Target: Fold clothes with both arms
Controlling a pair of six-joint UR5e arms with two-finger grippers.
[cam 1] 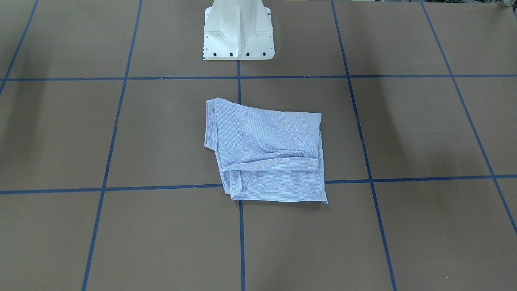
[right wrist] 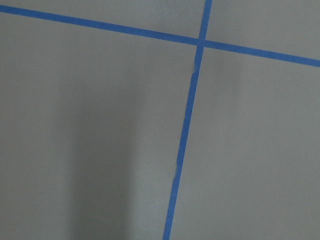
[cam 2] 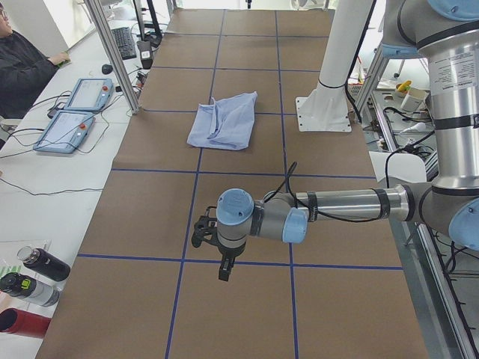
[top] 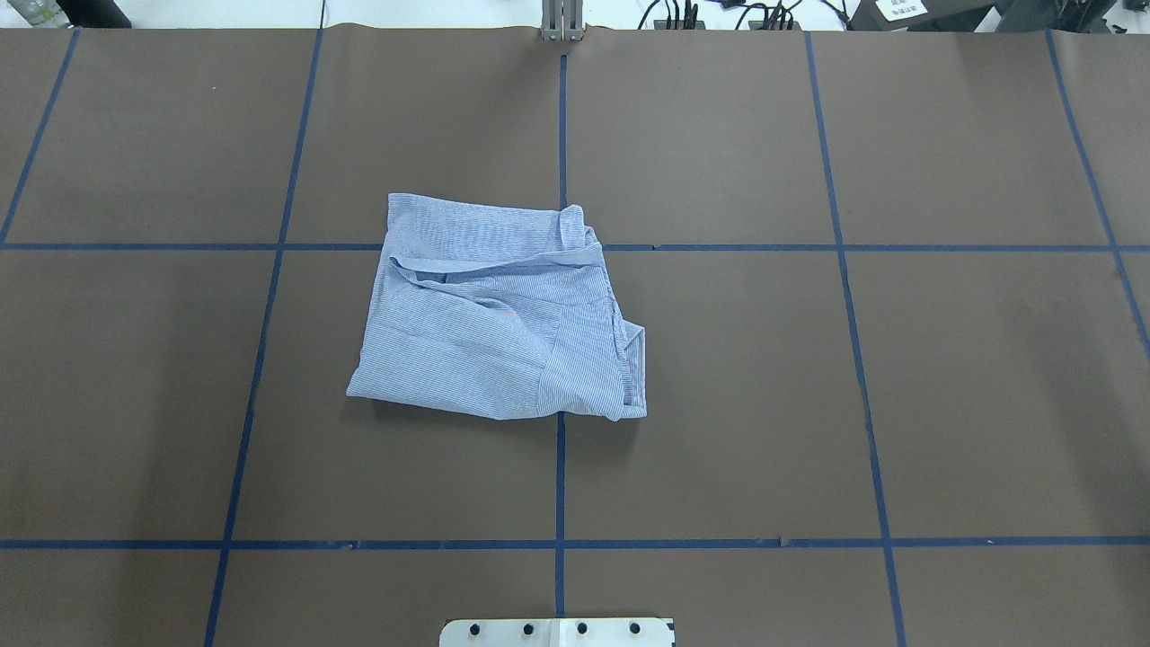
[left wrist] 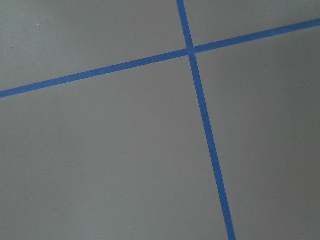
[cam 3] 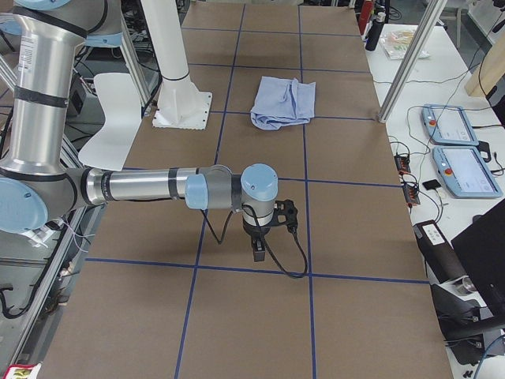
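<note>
The light blue striped shirt (cam 1: 266,153) lies folded into a rough rectangle at the middle of the brown table, in front of the white pedestal. It also shows in the overhead view (top: 494,323) and in both side views (cam 2: 224,120) (cam 3: 284,103). My left gripper (cam 2: 223,271) hangs over bare table far to the shirt's side, pointing down. My right gripper (cam 3: 258,251) hangs likewise at the other end. I cannot tell whether either is open or shut. Neither arm shows in the overhead or front views. Both wrist views show only table and tape.
Blue tape lines (top: 560,476) divide the brown table (top: 809,404) into squares. The white pedestal base (cam 1: 238,36) stands at the robot's edge. Two teach pendants (cam 2: 78,108) and bottles (cam 2: 37,277) lie off the table's operator side, where a person (cam 2: 22,67) sits.
</note>
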